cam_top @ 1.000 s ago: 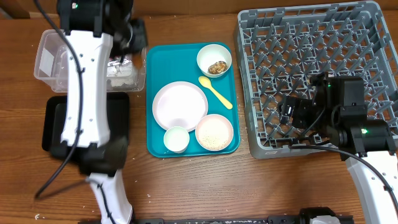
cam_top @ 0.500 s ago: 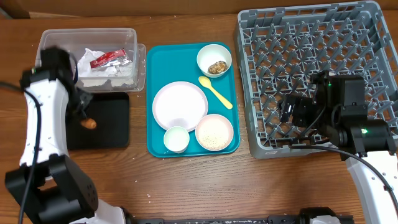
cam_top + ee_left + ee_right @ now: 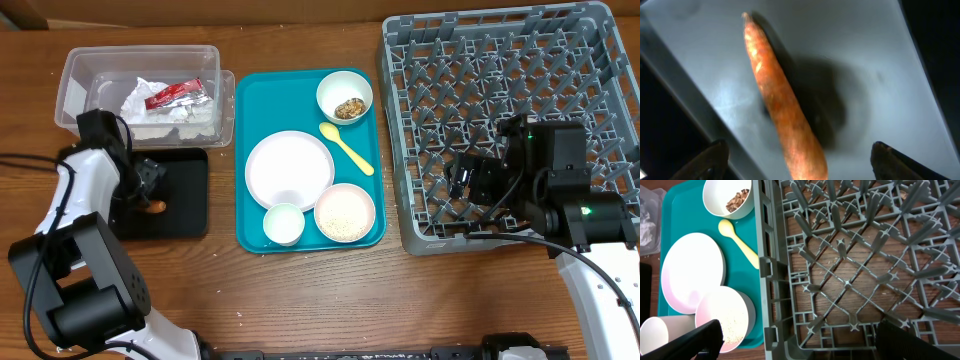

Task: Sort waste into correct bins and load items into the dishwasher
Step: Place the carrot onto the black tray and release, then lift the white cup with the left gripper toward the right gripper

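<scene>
The carrot [image 3: 782, 100], carried a moment earlier, was laid in the black tray [image 3: 190, 190]; the left gripper [image 3: 801, 162] was spread wide around it; that waste was judged sorted.

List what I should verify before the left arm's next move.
1. Carrot lying in the black tray: ok.
2. Left gripper open, not clamping the carrot: ok.
3. Napkin and wrapper in the clear tub: ok.
4. Rice bowl and scraps bowl emptied: not ok, both hold food.
5. Right gripper open and empty over the rack: ok.
</scene>
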Robot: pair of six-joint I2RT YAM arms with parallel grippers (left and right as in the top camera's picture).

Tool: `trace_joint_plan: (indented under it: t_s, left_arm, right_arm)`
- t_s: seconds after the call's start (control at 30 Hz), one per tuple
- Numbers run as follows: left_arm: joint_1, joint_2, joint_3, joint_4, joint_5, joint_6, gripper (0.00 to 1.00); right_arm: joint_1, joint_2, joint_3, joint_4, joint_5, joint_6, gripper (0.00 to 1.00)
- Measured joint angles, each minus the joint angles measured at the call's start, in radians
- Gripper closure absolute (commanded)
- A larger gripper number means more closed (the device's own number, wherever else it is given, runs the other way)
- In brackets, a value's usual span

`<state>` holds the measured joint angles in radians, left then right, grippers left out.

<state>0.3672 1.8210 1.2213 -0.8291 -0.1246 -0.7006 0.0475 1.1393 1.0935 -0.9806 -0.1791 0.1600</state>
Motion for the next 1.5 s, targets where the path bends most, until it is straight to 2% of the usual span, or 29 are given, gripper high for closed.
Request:
trace_joint_plan:
  t_s: [0.13,0.3,0.5,0.63,0.83,0.97,1.07,1.2,1.43,1.5]
  left_arm:
    - [-0.003,0.0,0.202,-0.202,0.068,0.134,0.08]
    - [-0.073,-0.044,0.414,-0.331,0.203,0.321,0.09]
    - [-0.318,-0.079,0.455,-0.41,0.334,0.551,0.1]
    - [-0.496,-0.077,0.454,-0.427,0.348,0.676,0.09]
    - [-0.66,-0.077,0.424,-0.493,0.3,0.738,0.17]
    - [-0.669,-0.077,0.327,-0.509,0.28,0.756,0.26]
    - [-0.668,-0.077,0.229,-0.505,0.267,0.781,0.27]
    - [-0.668,-0.073,0.139,-0.46,0.266,0.795,0.41]
    - [-0.668,-0.073,0.064,-0.326,0.238,0.786,0.57]
    - [-0.668,-0.073,0.023,-0.281,0.232,0.782,0.66]
  right_arm:
    - [0.0,0.0,0.0,0.002,0.0,0.0,0.0]
    - [0.0,0.0,0.0,0.005,0.0,0.0,0.0]
    - [0.0,0.0,0.0,0.003,0.0,0.0,0.0]
    - [0.0,0.0,0.0,0.003,0.0,0.0,0.0]
    - [0.0,0.0,0.0,-0.001,-0.001,0.0,0.0]
    - [0.0,0.0,0.0,0.0,-0.003,0.0,0.0]
    - [0.0,0.0,0.0,0.001,-0.009,0.0,0.0]
    - [0.0,0.0,0.0,0.005,-0.016,0.0,0.0]
    - [0.0,0.0,0.0,0.009,-0.018,0.0,0.0]
    - [0.0,0.0,0.0,0.008,-0.02,0.0,0.0]
